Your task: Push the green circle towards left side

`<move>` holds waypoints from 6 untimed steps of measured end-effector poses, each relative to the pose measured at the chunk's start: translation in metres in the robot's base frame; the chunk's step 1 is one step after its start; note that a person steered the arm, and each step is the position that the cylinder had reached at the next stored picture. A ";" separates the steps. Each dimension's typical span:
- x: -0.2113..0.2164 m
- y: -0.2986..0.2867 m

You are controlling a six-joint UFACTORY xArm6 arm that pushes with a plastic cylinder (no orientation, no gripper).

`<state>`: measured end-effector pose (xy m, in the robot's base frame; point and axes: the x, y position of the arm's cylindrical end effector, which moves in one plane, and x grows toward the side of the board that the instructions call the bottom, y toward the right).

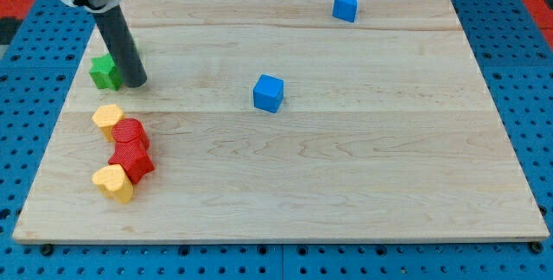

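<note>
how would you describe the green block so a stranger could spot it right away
Start at the wooden board and go to its left edge, near the view's top. There my tip stands on the board, and the green block sits just to its left, partly hidden by the rod. It is the most visible green piece; its shape is unclear.

A robotics lab bench is indicated. A pale wooden board (285, 124) is laid on a blue perforated base plate (518, 47) with a regular grid of mounting holes, as used for fixing test rigs. Small coloured blocks (269, 92) are scattered on the board, and a dark rod (121, 47) from a machine arm is seen above it; red panels (17, 3) are glimpsed behind.
</note>
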<state>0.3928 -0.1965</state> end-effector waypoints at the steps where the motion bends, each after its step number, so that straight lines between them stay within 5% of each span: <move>1: -0.030 0.020; 6: -0.057 0.009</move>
<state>0.3353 -0.1873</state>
